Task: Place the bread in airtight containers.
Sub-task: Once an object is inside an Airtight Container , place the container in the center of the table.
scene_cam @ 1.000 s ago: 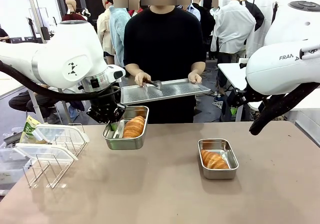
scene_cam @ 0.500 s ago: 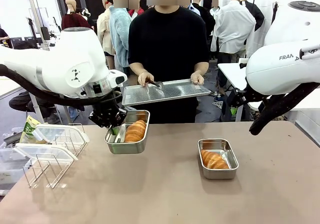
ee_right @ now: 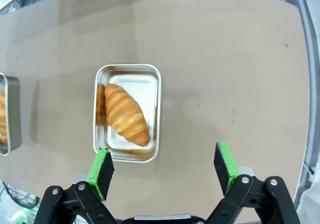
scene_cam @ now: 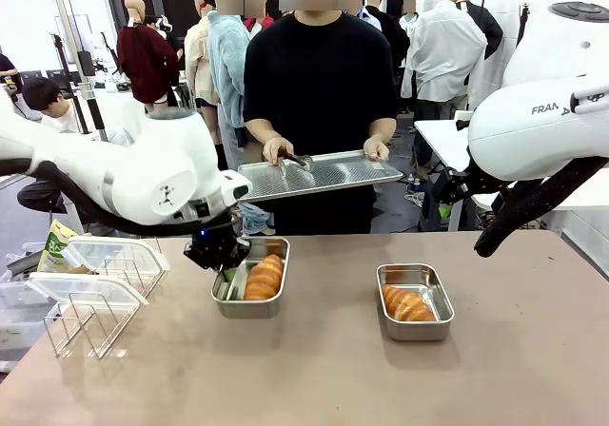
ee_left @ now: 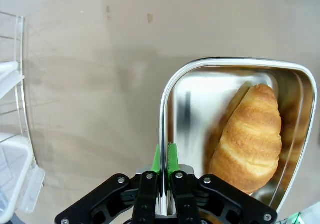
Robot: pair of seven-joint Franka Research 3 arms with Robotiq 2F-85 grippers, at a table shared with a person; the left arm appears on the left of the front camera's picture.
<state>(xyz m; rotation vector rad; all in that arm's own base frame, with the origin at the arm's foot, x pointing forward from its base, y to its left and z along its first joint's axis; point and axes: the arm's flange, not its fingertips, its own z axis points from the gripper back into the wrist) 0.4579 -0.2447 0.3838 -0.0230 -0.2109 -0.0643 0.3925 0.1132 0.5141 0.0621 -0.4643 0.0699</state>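
In the front view, left of centre, the left tool (scene_cam: 225, 266) is clamped on the near-left rim of the left tin (scene_cam: 249, 309), which is still held just above the brown surface (scene_cam: 314, 378), being lowered; the left roll (scene_cam: 265, 279) lies lengthwise inside it. In the left wrist view, at the bottom centre, the left tool (ee_left: 164, 159) has its green pads (ee_left: 156, 159) pressed narrow on the steel rim of the left tin (ee_left: 190, 109), and the left roll (ee_left: 250, 139) lies along the tin's right side. Right of centre in the front view the right tin (scene_cam: 416, 330) stands lidless with the right roll (scene_cam: 407, 304) in it. In the right wrist view the right tool (ee_right: 165, 164) is spread wide at the bottom edge, holding nothing; the right tin (ee_right: 146, 86) lies centre left, the right roll (ee_right: 126, 114) diagonal inside. At the upper centre a person holds a perforated tray (scene_cam: 324, 172); a wire rack (scene_cam: 90, 326) with clear lids (scene_cam: 109, 250) stands at the left edge.
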